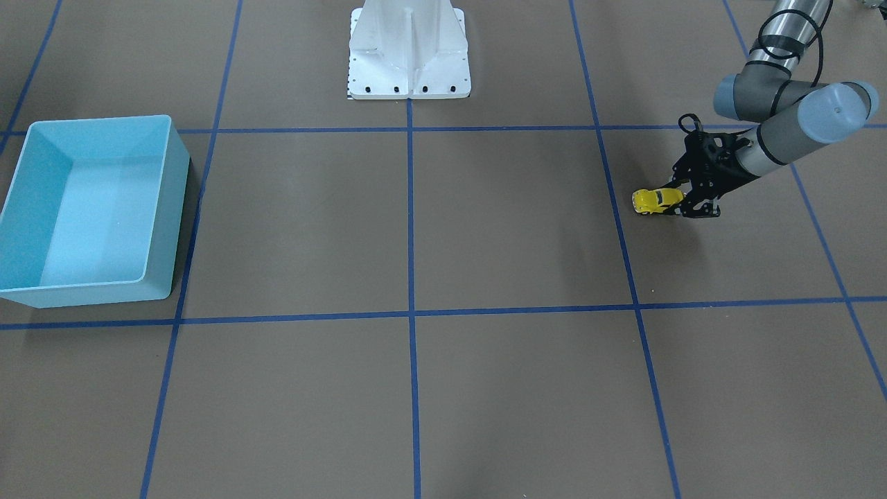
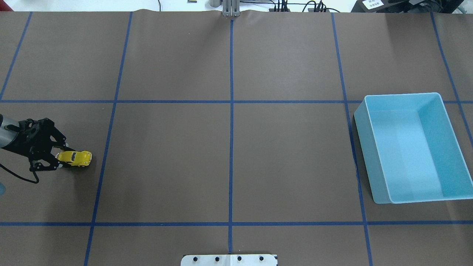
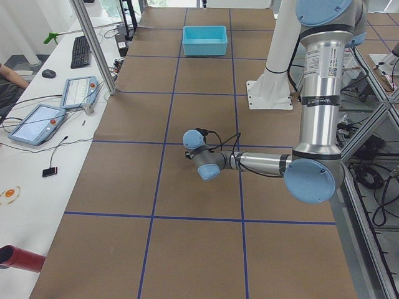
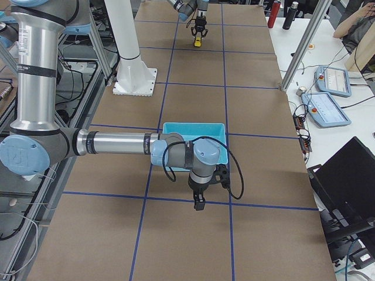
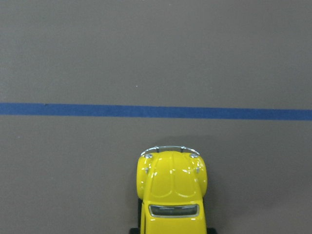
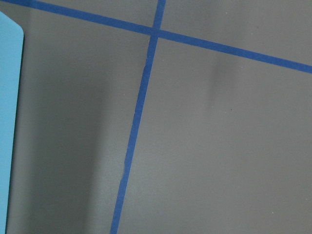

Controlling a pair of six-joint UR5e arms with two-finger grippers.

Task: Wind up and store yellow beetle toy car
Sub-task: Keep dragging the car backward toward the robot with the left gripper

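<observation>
glossy yellow paint: the yellow beetle toy car (image 2: 75, 158) sits wheels-down on the brown paper table cover (image 2: 229, 155). it is at the far left of the overhead frame, a little below mid-height. its free end points right, toward frame centre.

left gripper (image 2: 61, 158) comes in low from the left edge. its 2 black fingers sit on either flank of the car's near end. i read it as clamped on the car, though the contact itself is too small to confirm. the left wrist view shows only the rounded hood, chrome bumper and 1 window at bottom centre. 1 blue tape line (image 5: 156, 111) crosses the frame beyond it.

light blue bin (image 2: 406, 96) is at the right of the overhead frame, open side up, well apart from the car.

right gripper (image 4: 200, 202) shows only in the right side view, low near the bin. i cannot tell whether it is parted or closed.

handling, judged:
- tiny, light, rigid shell with slick paint and a rounded roof, so pads could slide off the curve.
- best hold is low across the flatter door flanks.
- wheels need to be pressed on the paper so they turn when the car is dragged back for the wind-up.
- once wound, it may run off if let go on the table.
</observation>
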